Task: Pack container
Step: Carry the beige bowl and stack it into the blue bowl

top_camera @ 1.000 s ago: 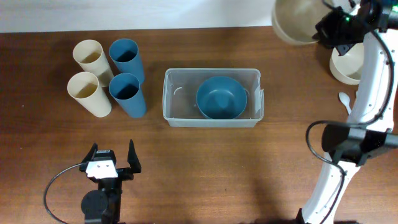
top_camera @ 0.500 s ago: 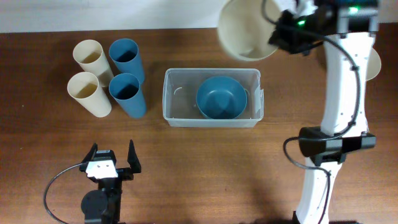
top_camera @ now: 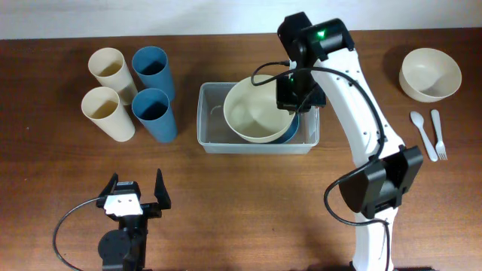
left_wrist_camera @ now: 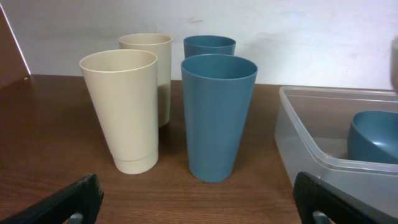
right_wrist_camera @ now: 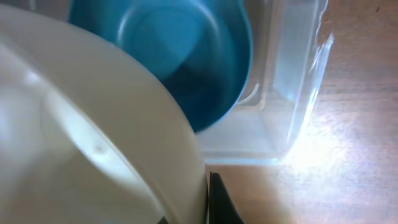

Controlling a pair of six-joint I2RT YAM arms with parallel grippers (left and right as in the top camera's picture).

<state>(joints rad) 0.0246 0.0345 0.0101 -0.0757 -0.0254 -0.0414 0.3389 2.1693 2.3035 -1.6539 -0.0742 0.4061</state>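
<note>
Container (top_camera: 213, 140) sits mid-table, just R of four cups (top_camera: 154, 114), w/ blue bowl (right_wrist_camera: 180, 56) inside. R gripper (top_camera: 292, 95) hangs over container's R half, fingers pinched on rim of cream bowl (top_camera: 254, 113), which is above the blue one. L gripper (top_camera: 136, 183) spread wide, well apart at front-left, container off to its R.

Cream plastic cups (top_camera: 110, 68) and blue plastic cups (top_camera: 153, 69) stand together on a brown wooden table (top_camera: 241, 196). A round cream bowl (top_camera: 430, 73) sits near a white spoon (top_camera: 423, 137) and white fork (top_camera: 439, 137).
</note>
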